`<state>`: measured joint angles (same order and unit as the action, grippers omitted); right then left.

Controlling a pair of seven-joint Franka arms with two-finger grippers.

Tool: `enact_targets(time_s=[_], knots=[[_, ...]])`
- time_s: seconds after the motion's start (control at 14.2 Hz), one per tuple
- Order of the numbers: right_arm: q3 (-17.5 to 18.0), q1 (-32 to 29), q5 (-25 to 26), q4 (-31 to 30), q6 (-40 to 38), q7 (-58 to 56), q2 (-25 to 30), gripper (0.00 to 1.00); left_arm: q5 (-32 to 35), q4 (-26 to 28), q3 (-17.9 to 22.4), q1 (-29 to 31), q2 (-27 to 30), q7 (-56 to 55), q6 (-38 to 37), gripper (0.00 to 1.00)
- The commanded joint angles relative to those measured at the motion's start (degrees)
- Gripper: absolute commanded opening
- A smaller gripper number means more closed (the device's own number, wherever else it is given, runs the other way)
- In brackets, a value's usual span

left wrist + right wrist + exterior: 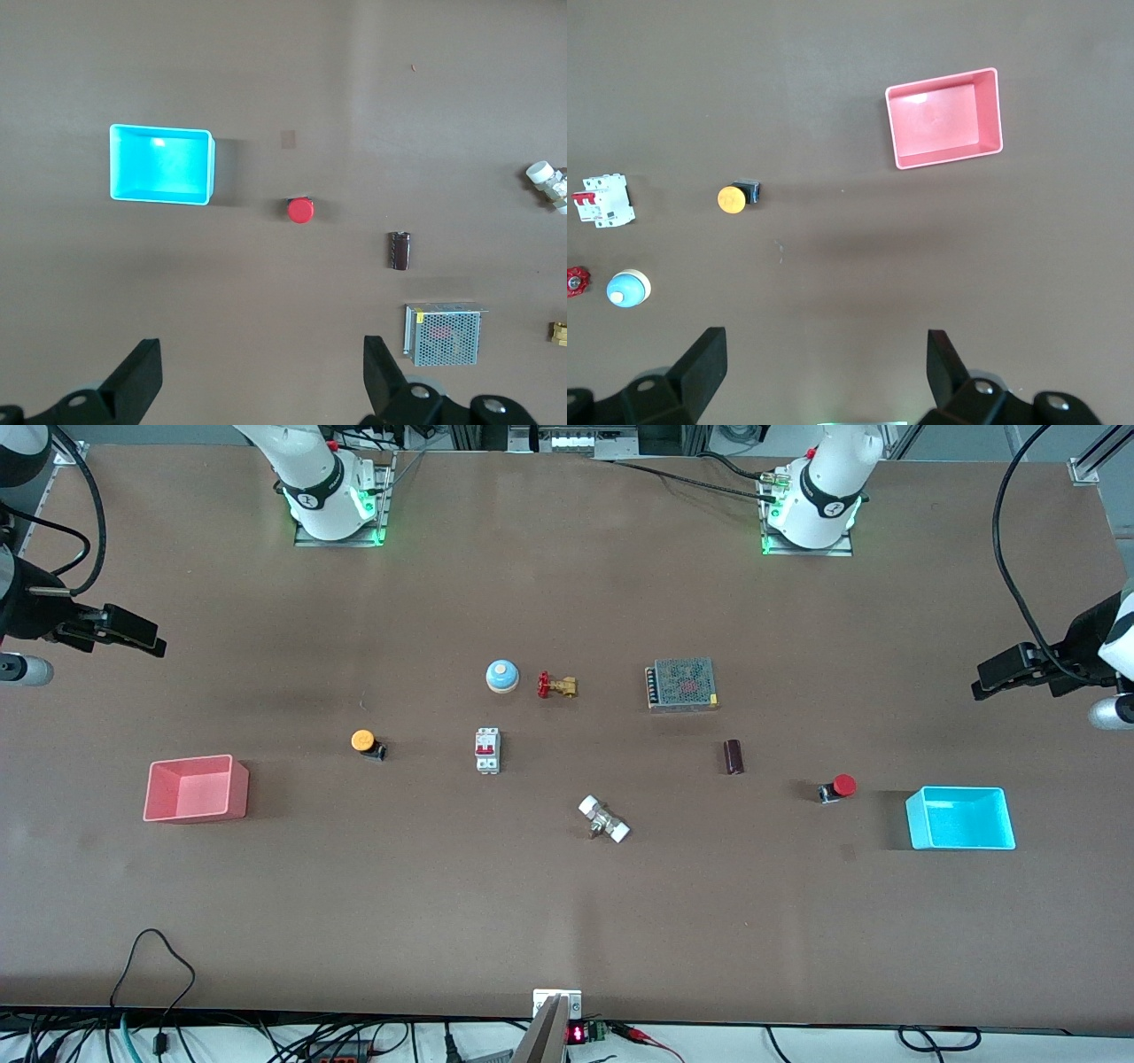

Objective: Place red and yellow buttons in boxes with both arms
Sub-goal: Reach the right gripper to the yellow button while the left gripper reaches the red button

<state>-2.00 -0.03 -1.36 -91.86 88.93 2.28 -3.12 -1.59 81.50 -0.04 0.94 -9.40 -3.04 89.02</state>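
The yellow-capped button [365, 742] lies on the table beside the pink-red box [197, 790], toward the right arm's end. The red-capped button [838, 786] lies beside the cyan-blue box [961, 819], toward the left arm's end. Both boxes hold nothing. My right gripper [151, 642] hangs open and empty high over the table's edge; its wrist view [826, 367] shows the yellow button [733, 197] and pink box [944, 118]. My left gripper [982, 684] hangs open and empty high over the other edge; its wrist view [263, 372] shows the red button [300, 210] and cyan box [161, 165].
In the middle of the table stand a blue-rimmed bell [501, 676], a brass valve with a red handle [556, 685], a grey mesh-topped unit [681, 684], a white breaker [487, 750], a dark cylinder [733, 756] and a white fitting [604, 819].
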Motion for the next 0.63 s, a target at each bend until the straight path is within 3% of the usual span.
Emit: enact_targets(time_s=[0.0, 0.14, 0.56], knots=[[-0.46, 0.12, -0.57, 0.98, 0.8, -0.7, -3.36, 1.0, -0.35, 0.76, -0.4, -1.02, 0.17, 0.76, -1.38, 1.0], [-0.37, 0.46, -0.58, 1.16, 1.15, -0.7, -8.11, 1.0, -0.35, 0.76, -0.4, -1.2, -2.19, 0.58, -1.83, 1.0], [-0.28, 5.29, -0.05, -7.43, 15.53, -0.7, -11.2, 1.0, -0.26, 1.19, -0.4, -1.46, -12.38, 1.37, 1.58, 1.0]])
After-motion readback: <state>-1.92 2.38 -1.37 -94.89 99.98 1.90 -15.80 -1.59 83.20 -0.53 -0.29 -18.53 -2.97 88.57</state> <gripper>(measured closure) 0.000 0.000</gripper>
